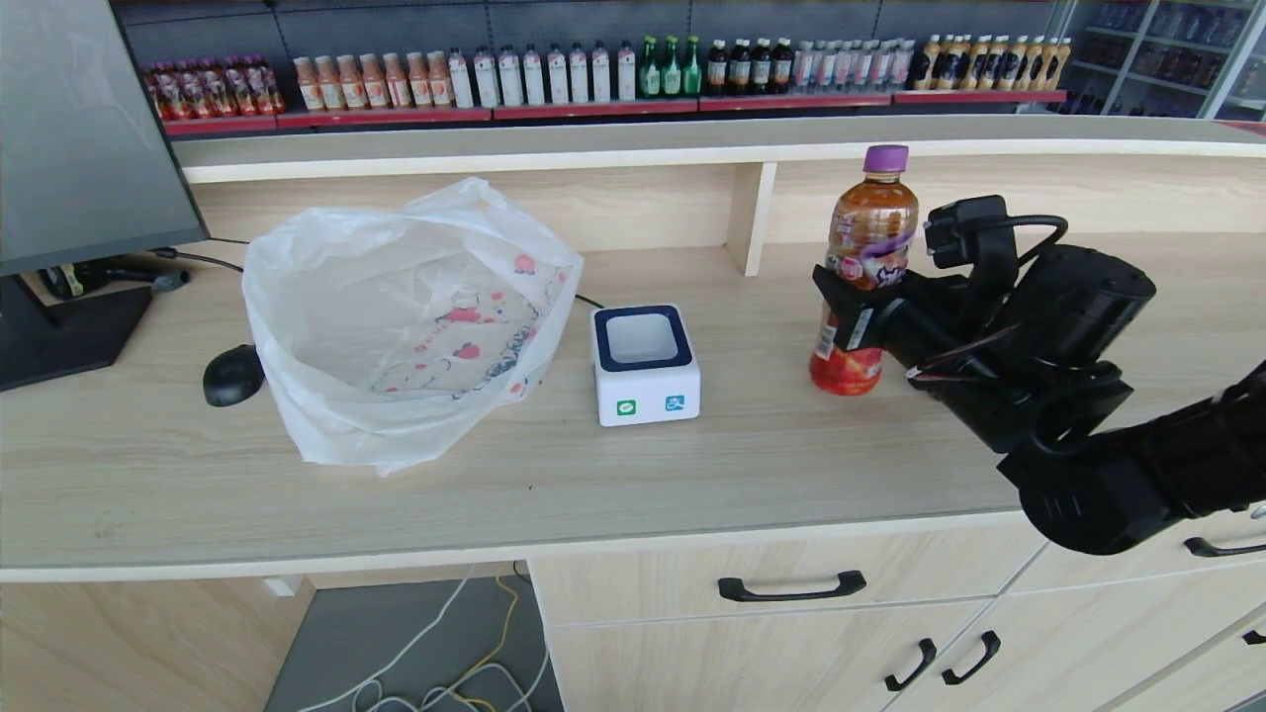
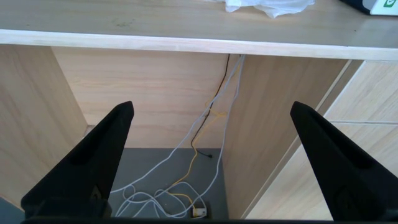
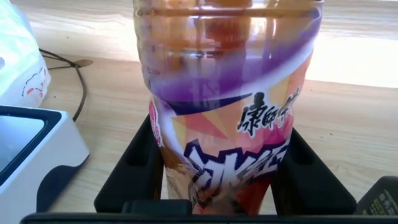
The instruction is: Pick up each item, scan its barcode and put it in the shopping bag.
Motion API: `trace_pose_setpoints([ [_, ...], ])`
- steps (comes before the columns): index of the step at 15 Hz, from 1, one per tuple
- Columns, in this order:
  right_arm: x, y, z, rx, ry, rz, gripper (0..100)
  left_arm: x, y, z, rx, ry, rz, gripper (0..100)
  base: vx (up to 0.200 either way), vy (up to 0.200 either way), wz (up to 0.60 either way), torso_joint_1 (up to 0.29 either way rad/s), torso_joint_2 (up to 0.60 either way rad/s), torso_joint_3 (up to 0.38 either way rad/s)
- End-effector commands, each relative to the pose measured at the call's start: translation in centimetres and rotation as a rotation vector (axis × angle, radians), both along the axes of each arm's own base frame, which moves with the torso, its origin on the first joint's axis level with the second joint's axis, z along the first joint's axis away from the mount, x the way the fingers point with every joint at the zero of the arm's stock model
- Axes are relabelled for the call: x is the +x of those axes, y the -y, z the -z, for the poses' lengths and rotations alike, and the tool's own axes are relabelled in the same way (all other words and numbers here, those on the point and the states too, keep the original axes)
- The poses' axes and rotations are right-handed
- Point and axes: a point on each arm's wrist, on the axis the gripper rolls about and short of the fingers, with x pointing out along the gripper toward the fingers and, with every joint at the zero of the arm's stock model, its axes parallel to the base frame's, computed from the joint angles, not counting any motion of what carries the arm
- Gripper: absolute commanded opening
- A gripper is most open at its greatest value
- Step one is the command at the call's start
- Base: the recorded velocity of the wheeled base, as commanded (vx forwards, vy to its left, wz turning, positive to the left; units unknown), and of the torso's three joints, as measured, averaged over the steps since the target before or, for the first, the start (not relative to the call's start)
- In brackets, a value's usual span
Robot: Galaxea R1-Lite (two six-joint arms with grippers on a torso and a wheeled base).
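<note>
Jaws of the right gripper (image 1: pixel 859 318) are clamped around the lower half of the clear plastic bottle (image 1: pixel 870 247) of amber drink with a purple cap, which stands upright over the pale wooden counter (image 1: pixel 712 475). We cannot tell whether its base touches the wood. From the right wrist view, the black fingers (image 3: pixel 134 171) flank the bottle (image 3: pixel 230 93), whose wrap label is purple and orange with large white characters that we leave unread. A white panel low on the label's side may be the barcode. The bottle is well to the right of the white box scanner (image 1: pixel 645 364), which has a dark-blue-rimmed window on top and two small icons, green and blue, on its front. Just left of the scanner sits the white translucent plastic shopping bag (image 1: pixel 297 297), mouth open and printed with red fruit. A black computer mouse (image 1: pixel 233 375) lies at the bag's left. The left gripper (image 2: pixel 211 165) is in front of the counter edge with its fingers spread wide, above loose cables (image 2: pixel 180 186).
</note>
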Motion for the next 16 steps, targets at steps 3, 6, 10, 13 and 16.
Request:
trace_pose_setpoints([
  [3,-1.4,0.4,-1.4,0.013,0.033,-0.016,0,0.0,0.0,0.0,0.000,0.000,0.000,100,0.000,0.000,0.00,0.000,0.00,0.000],
  [6,-3.0,0.5,-2.0,0.030,0.042,-0.033,0,0.0,0.0,0.0,0.000,0.000,0.000,100,0.000,0.000,0.00,0.000,0.00,0.000],
  [10,-5.3,0.7,-3.1,0.055,0.066,-0.061,0,0.0,0.0,0.0,0.000,0.000,0.000,100,0.000,0.000,0.00,0.000,0.00,0.000],
  [13,-6.7,1.1,-3.4,0.057,0.068,-0.068,0,0.0,0.0,0.0,0.000,0.000,0.000,100,0.000,0.000,0.00,0.000,0.00,0.000],
  [16,-9.4,1.3,-3.1,0.062,0.055,-0.100,0,0.0,0.0,0.0,0.000,0.000,0.001,100,0.000,0.000,0.00,0.000,0.00,0.000],
])
